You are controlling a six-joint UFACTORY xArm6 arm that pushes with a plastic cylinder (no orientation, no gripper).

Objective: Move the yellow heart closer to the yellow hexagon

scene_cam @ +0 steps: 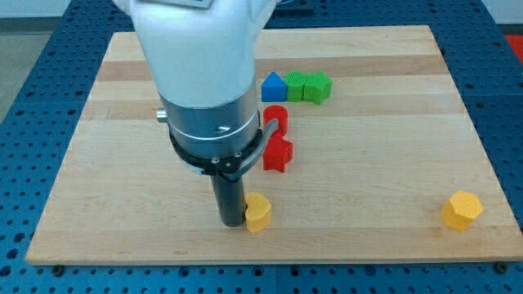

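The yellow heart (258, 213) lies near the view's bottom, a little left of centre. The yellow hexagon (462, 210) lies far to the view's right, near the board's bottom right corner. My tip (231, 221) is at the end of the dark rod, right beside the heart's left side and touching or nearly touching it. The arm's white and grey body hides the board above the tip.
A red star-like block (278, 153) and a red round block (276, 118) lie just above the heart. A blue block (274, 86) and two green blocks (308, 86) sit in a row higher up. The wooden board's bottom edge (270, 260) is close below the heart.
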